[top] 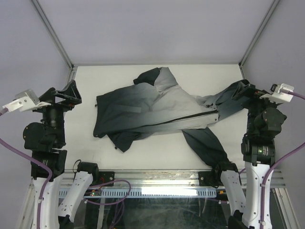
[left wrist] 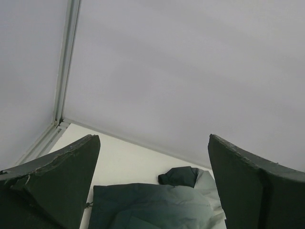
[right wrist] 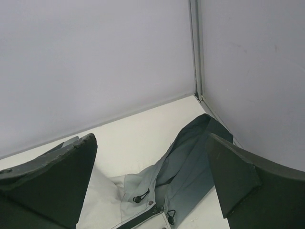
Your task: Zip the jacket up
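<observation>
The jacket (top: 157, 107) lies spread across the white table (top: 124, 152), light grey in the middle and dark teal-black at its left hem and sleeve ends. Its dark zipper line (top: 183, 119) runs diagonally to the collar at the right. In the right wrist view the collar end of the zipper (right wrist: 143, 220) and the drawcord toggles (right wrist: 140, 197) show below my open right gripper (right wrist: 152, 191). My left gripper (left wrist: 155, 186) is open and empty, raised at the table's left with the jacket's dark hem (left wrist: 143, 207) below it. My right gripper (top: 248, 93) hovers by the hood at the far right.
Grey enclosure walls with metal corner posts (top: 52, 36) bound the table on three sides. One dark sleeve (top: 207, 145) reaches toward the near edge by the right arm's base. A metal rail (top: 157, 179) runs along the near edge.
</observation>
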